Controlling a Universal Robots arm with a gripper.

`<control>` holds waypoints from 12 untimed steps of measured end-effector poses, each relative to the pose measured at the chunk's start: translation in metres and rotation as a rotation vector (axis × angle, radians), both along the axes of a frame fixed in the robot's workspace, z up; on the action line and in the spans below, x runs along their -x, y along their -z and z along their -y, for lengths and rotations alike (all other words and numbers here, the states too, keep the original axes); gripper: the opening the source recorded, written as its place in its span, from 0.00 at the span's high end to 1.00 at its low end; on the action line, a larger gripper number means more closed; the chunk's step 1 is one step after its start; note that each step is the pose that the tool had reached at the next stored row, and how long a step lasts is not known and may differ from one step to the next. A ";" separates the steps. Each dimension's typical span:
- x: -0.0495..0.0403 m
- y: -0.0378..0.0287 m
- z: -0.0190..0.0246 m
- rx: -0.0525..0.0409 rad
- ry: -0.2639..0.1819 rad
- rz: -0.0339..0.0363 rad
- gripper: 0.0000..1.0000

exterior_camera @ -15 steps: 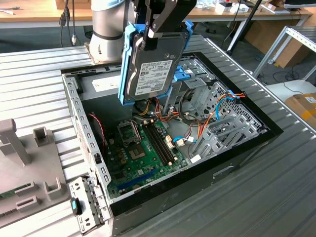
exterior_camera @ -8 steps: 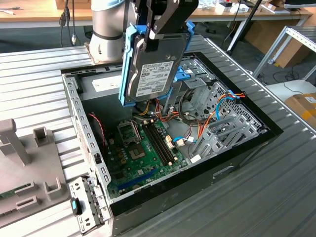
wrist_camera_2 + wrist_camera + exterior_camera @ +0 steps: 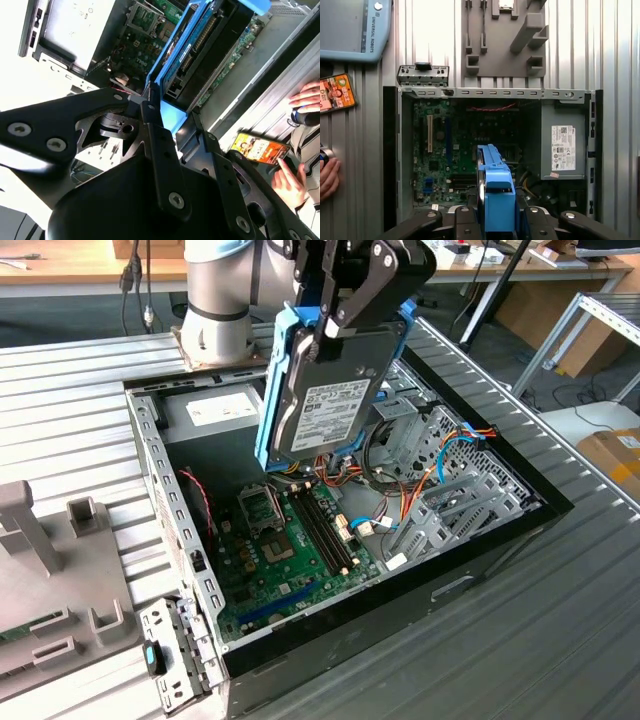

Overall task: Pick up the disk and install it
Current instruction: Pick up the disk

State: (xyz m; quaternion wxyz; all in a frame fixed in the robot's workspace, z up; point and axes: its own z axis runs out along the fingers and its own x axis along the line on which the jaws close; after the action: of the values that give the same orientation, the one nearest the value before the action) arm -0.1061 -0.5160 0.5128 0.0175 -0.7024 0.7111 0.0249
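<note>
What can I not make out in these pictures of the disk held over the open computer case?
1. Exterior view: the disk, shut in the gripper, covers the parts of the case behind it.
2. First wrist view: the disk is edge-on, so its flat faces are hidden.
3. First wrist view: a person's hand is cut off by the picture's edge.

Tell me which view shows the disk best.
The exterior view: the disk hangs over the open case, its labelled face and blue rails in full sight. Both wrist views catch it edge-on, past the claw.
</note>
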 end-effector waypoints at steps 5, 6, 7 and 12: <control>-0.0226 0.0000 0.0000 0.0005 0.002 -0.0001 0.63; -0.0294 0.0000 0.0000 0.0005 0.002 -0.0001 0.63; -0.0371 0.0000 0.0000 0.0005 0.002 -0.0001 0.63; -0.0647 0.0002 0.0033 0.0006 0.002 -0.0001 0.63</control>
State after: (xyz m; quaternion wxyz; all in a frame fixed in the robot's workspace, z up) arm -0.0414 -0.5193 0.5127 0.0173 -0.7017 0.7118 0.0247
